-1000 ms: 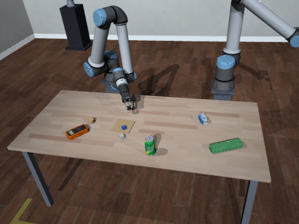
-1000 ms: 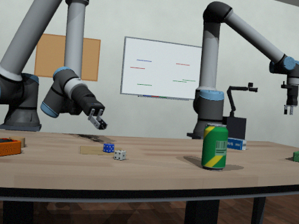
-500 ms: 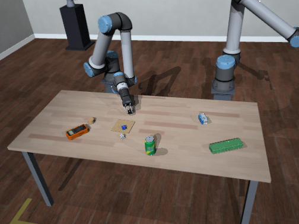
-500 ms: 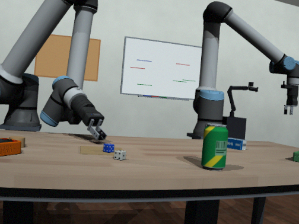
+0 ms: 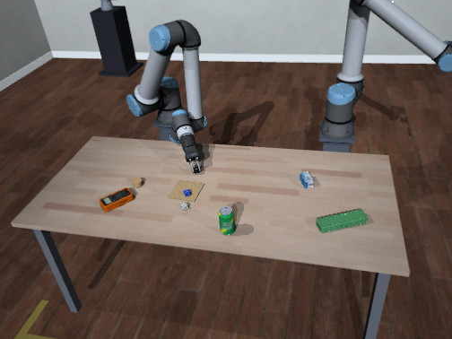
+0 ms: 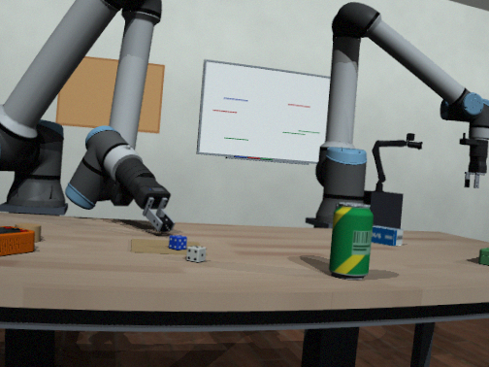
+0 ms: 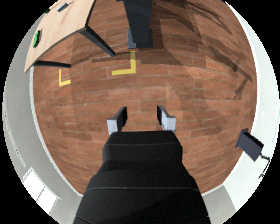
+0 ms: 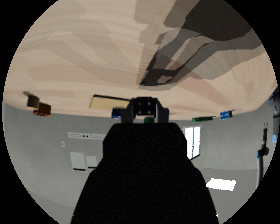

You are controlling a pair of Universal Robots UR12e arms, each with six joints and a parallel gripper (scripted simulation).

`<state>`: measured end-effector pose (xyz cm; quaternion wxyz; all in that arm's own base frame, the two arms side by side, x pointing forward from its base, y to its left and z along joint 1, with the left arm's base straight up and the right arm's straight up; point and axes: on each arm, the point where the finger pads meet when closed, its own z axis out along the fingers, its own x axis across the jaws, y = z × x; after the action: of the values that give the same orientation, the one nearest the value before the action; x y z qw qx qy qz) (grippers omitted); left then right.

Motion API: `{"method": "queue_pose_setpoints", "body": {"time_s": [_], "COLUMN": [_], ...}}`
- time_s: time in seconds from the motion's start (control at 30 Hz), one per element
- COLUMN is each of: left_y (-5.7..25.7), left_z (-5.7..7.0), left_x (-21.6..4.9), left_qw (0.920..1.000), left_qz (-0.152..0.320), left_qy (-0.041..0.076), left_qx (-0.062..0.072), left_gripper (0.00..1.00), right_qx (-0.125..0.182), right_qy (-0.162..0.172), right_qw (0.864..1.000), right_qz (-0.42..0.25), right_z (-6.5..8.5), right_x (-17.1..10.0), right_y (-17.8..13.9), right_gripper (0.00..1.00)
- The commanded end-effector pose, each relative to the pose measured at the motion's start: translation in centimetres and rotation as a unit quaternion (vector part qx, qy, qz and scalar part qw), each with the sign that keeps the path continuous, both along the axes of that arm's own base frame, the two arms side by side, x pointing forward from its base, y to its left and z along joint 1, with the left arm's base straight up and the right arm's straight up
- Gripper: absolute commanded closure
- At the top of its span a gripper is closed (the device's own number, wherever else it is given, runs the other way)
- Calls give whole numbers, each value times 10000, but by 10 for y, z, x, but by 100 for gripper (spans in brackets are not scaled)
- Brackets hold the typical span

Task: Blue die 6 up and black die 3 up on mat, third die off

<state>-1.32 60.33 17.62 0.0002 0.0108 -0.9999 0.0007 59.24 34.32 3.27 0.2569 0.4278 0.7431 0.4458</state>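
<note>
The blue die (image 5: pixel 187 193) (image 6: pixel 178 242) (image 8: pixel 117 113) sits flat on the tan mat (image 5: pixel 178 189) (image 6: pixel 147 247) (image 8: pixel 104 103); its top number is too small to read for certain. The white die (image 5: pixel 185 206) (image 6: pixel 196 253) lies on the table just off the mat's front edge. My right gripper (image 5: pixel 195 167) (image 8: pixel 144 104) is shut on the black die (image 8: pixel 144 104) and holds it tilted, low above the table behind the mat. Which face of the black die points up is unclear. My left gripper (image 6: pixel 472 180) (image 7: pixel 142 112) is open and empty, above the floor far from the dice.
An orange multimeter (image 5: pixel 117 199) and a small wooden piece (image 5: pixel 138 182) lie to the left of the mat in the top view. A green can (image 5: pixel 227 221) (image 6: pixel 350 242) stands front right of it. A blue-white box (image 5: pixel 307 179) and a green brick-like block (image 5: pixel 342 221) lie farther right.
</note>
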Motion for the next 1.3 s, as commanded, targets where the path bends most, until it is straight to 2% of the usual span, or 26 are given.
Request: {"method": "queue_pose_setpoints", "body": {"time_s": [0.0, 0.53, 1.27], "left_y": [1, 1, 1], "left_z": [1, 1, 1], "left_x": [0, 0, 0], "left_qw": [10000, 10000, 10000], "left_qz": [0, 0, 0], "left_qy": [-2, -2, -2], "left_qx": [8, 8, 8], "left_gripper": [0, 0, 0], "right_qx": [4, 4, 4], "right_qy": [-4, -4, -4], "right_qw": [10000, 10000, 10000], "right_qz": [-1, -1, -1], "right_z": [1, -2, -12], "right_x": [0, 0, 0], "right_y": [0, 0, 0], "right_gripper": [51, 51, 51]}}
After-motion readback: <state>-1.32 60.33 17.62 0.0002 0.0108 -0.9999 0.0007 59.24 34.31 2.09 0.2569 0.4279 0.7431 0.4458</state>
